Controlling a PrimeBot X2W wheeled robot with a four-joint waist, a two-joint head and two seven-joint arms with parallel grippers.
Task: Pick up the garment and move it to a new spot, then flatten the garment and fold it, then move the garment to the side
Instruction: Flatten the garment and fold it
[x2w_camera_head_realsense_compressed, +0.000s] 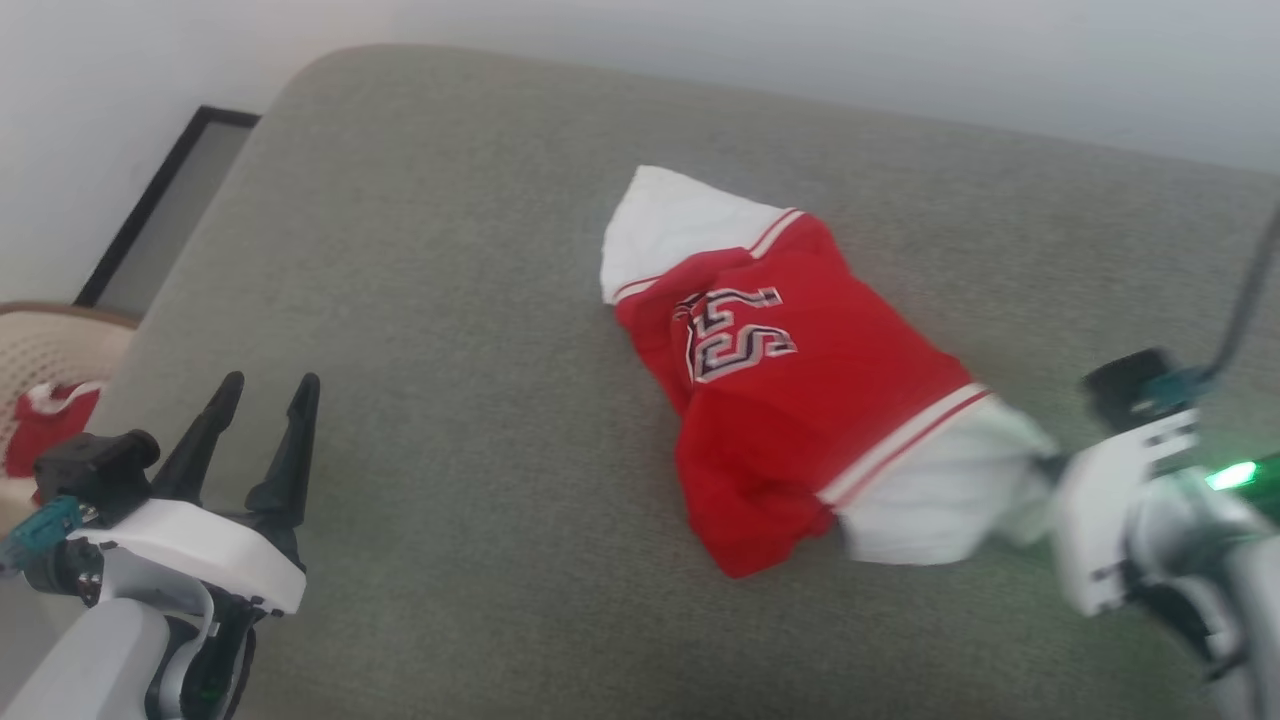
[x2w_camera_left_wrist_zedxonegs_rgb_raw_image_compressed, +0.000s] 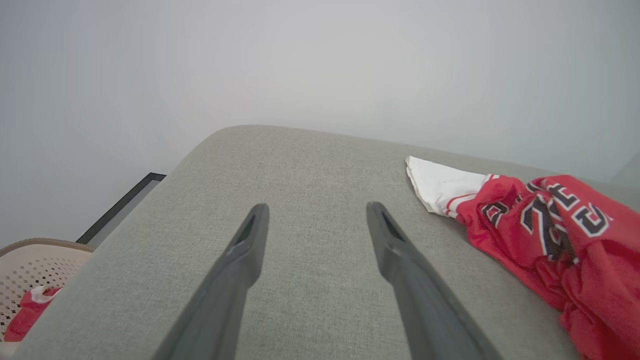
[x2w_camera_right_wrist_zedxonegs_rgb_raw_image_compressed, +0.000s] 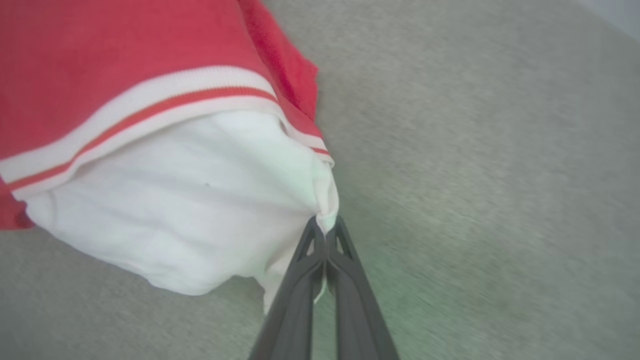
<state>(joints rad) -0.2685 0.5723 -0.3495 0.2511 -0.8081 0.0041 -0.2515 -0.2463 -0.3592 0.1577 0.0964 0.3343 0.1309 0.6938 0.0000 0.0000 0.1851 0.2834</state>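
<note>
The garment lies crumpled on the grey cushion, a red jersey with white sleeves, striped trim and dark numbers facing up. In the left wrist view the garment sits off to the right. My right gripper is shut on the edge of the near white sleeve, the cloth pinched between its fingertips. In the head view the right gripper meets that sleeve at the right. My left gripper stands open above bare cushion at the lower left, well apart from the garment; its fingers hold nothing.
A pale perforated basket with red cloth in it stands left of the cushion, also seen as the basket. A dark-framed panel leans by the wall at the back left. A cable runs up from the right wrist.
</note>
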